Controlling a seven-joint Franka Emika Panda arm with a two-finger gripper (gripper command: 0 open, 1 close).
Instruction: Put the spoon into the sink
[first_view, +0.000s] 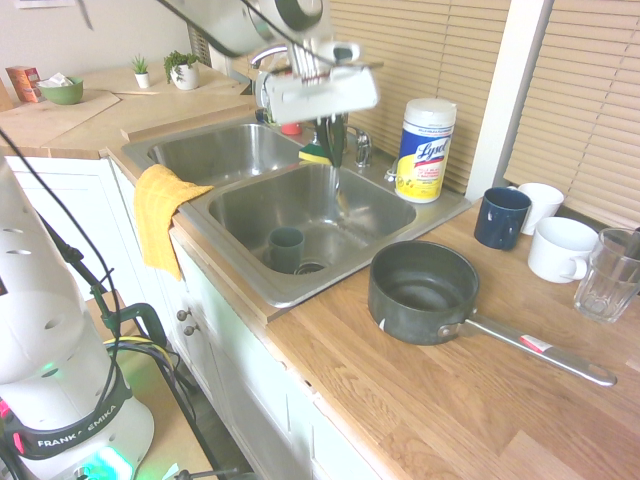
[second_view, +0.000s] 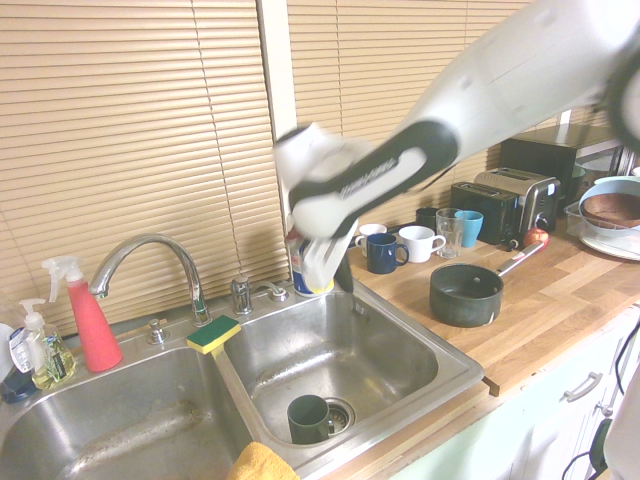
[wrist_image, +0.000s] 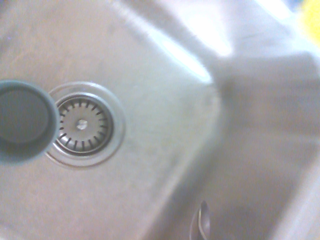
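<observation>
1. My tool (first_view: 333, 152) hangs over the back part of the sink's (first_view: 236, 268) right-hand basin, pointing steeply down, with its jaws pinched tight on the top of the spoon (first_view: 340, 196).
2. The spoon dangles below the tool, handle up and bowl down, its lower end already inside the basin's mouth. In the wrist view its small oval bowl (wrist_image: 202, 226) shows against the steel near the basin's wall, apart from the round drain (wrist_image: 83, 124).
3. I judge it a light thing: slim, all metal, with a long thin handle. It is stiff and will not bend in my grip, and it is not fragile, so a short fall onto steel should do no harm beyond noise.
4. It is also smooth and narrow, so I judge it slippery. Held by the end of the handle it can swing or twist between the jaws, which makes the bowl's position loose.
5. For carrying, the handle is the right place to hold; a grip nearer its middle would swing less, but the end grip keeps my tool clear of the basin walls.
6. A dark teal cup (first_view: 286, 248) stands on the basin floor just beside the drain. The spoon hangs behind it, nearer the faucet (second_view: 150, 262), so I judge that letting go here would land it on bare steel.
7. The dark saucepan (first_view: 422, 290) sits on the counter (first_view: 420, 400) well apart from my tool.
</observation>
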